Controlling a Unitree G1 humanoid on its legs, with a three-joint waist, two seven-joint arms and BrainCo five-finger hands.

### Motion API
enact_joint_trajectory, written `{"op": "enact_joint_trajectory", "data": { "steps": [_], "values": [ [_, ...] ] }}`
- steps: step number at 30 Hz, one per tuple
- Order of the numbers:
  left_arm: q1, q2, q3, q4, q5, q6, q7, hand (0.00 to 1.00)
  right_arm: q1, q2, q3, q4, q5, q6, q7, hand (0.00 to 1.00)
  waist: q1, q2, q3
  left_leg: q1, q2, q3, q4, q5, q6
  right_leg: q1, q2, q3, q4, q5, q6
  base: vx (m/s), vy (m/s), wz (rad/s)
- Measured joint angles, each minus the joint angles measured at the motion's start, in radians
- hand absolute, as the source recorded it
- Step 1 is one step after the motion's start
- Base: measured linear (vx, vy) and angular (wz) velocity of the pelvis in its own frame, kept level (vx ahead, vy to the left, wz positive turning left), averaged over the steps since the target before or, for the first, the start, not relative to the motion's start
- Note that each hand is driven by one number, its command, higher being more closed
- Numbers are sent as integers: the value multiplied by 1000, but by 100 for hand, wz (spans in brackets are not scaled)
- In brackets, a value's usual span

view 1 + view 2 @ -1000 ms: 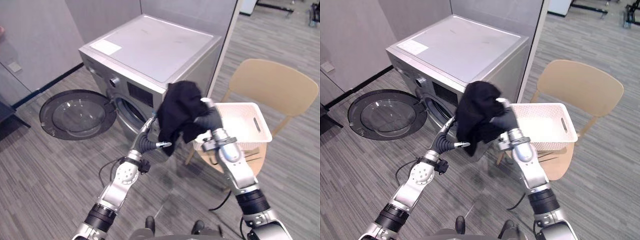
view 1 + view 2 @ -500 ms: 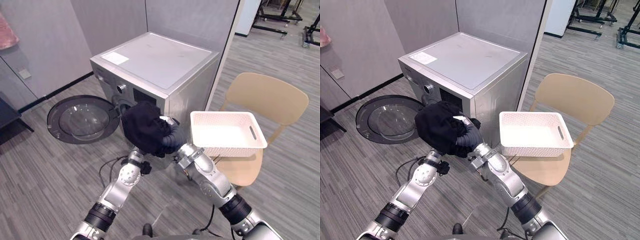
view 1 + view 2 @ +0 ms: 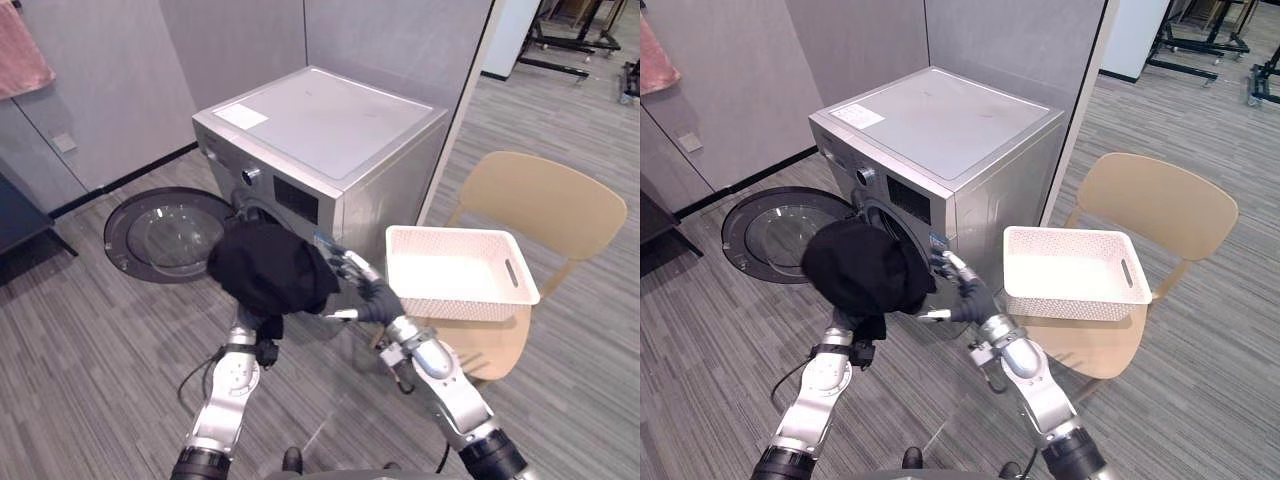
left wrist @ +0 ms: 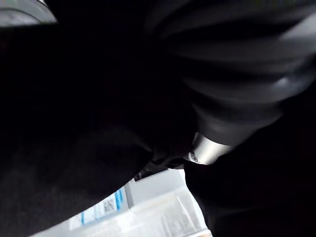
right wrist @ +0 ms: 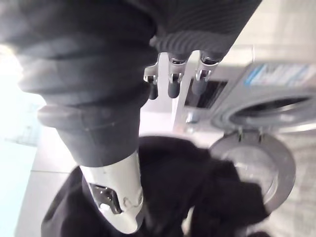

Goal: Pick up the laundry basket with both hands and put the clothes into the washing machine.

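A black garment (image 3: 266,270) is bunched over the end of my raised left arm, in front of the silver washing machine (image 3: 330,120). My left hand (image 4: 205,149) is buried in that cloth and curled on it. Just right of the garment my right hand (image 3: 368,296) is open with straight fingers (image 5: 173,81) and is clear of the cloth. The machine's round door (image 3: 165,228) hangs wide open to the left, and the drum opening (image 3: 895,222) shows behind the garment. The white laundry basket (image 3: 455,270) sits empty on a tan chair (image 3: 545,195) to the right.
Grey wall panels stand behind and left of the machine. A pink cloth (image 3: 20,55) hangs at the top left, and a dark piece of furniture (image 3: 15,215) stands at the left edge. Metal racks (image 3: 570,40) stand far back right on the grey plank floor.
My right hand carried the garment left to my left hand, then opened and let go. My left hand closed on the cloth. The camera view also shifted.
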Motion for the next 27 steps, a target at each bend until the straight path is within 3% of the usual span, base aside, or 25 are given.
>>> {"op": "enact_joint_trajectory", "data": {
  "steps": [5,10,12,14,15,16,18,19,20,22,24,25,26,27],
  "values": [
    [94,-17,86,6,-22,1,11,100,132,-7,-187,58,-141,1,-67,0,17,0,0,1,1,-12,5,0,0,-7,-6,-7,36,-25,-1,69,-17,9],
    [125,-16,136,103,-30,20,9,100,146,-3,-299,374,-218,36,-93,0,19,0,3,-37,4,-28,5,11,-10,-72,-28,-26,138,-75,-17,24,-25,14],
    [122,-17,138,136,-53,33,3,100,132,2,-362,562,-220,65,-119,0,20,-11,18,-71,-8,-57,8,26,-6,-115,-64,-62,225,-133,-8,-45,-50,67],
    [121,-20,136,140,-70,46,-9,100,136,6,-417,695,-219,91,-159,0,15,-29,41,-113,-37,-70,22,29,44,-136,-128,-133,304,-192,-1,-67,-21,112],
    [121,-21,131,140,-76,52,-10,100,137,14,-446,767,-219,109,-181,0,13,-40,48,-143,-42,6,32,4,167,-129,-159,-192,303,-195,0,-35,34,155],
    [119,-29,129,143,-78,53,-10,100,139,18,-467,818,-219,120,-202,0,4,-51,61,-171,-27,171,52,-10,187,-115,-185,-263,291,-188,-3,-2,57,159],
    [116,-47,127,148,-78,60,-10,100,137,15,-467,853,-220,127,-219,0,-11,-32,74,-171,-17,368,64,-5,180,-88,-213,-342,308,-189,-2,87,141,135],
    [116,-56,125,154,-77,61,-8,100,138,13,-470,877,-221,130,-221,0,-8,-36,77,-162,-8,453,57,12,168,-83,-232,-365,338,-194,5,197,192,145],
    [111,-58,108,172,-77,62,-8,100,118,20,-481,906,-223,133,-221,0,-12,-28,80,-149,-15,490,67,78,123,-60,-254,-371,363,-205,25,189,126,109],
    [105,-58,97,197,-77,62,-8,100,94,38,-489,928,-223,134,-222,0,-14,-33,84,-146,-39,460,67,76,122,-26,-255,-377,335,-191,49,165,97,82],
    [105,-59,98,202,-78,63,-8,100,68,61,-488,949,-223,132,-222,0,-5,-49,90,-146,-51,451,95,26,111,6,-272,-398,321,-183,78,115,108,48],
    [111,-56,101,205,-78,63,-9,100,56,77,-488,958,-222,133,-222,0,-2,-68,99,-147,-67,445,145,-39,111,20,-312,-400,356,-194,96,114,150,28],
    [126,-58,98,205,-81,70,-10,100,53,87,-488,956,-220,140,-220,0,-4,-83,113,-139,-85,442,200,-98,109,27,-375,-365,445,-197,82,112,163,25],
    [129,-58,90,205,-83,76,-11,100,57,90,-487,945,-219,149,-220,0,-8,-83,118,-132,-91,439,224,-119,115,11,-403,-311,512,-190,29,147,200,24]
  ]
}}
